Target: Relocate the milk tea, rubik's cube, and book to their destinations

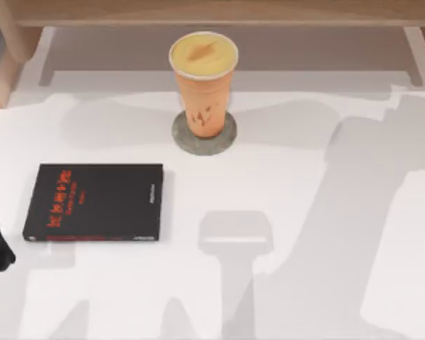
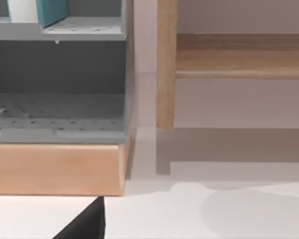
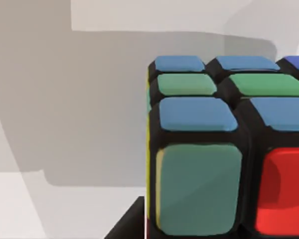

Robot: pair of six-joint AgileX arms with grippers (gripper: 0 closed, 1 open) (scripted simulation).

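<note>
The milk tea [image 1: 203, 81] is standing upright on a grey coaster [image 1: 205, 134] near the table's [image 1: 304, 184] far edge, at centre. The rubik's cube [image 3: 224, 149] is sitting close against the right wrist camera; finger contact cannot be told. The black book [image 1: 95, 202] is lying flat toward the left edge.

Rendered tabletop scene — white table [image 1: 304, 283], wooden shelf [image 2: 165, 64] (grey pegboard rack [image 2: 60, 114])
</note>
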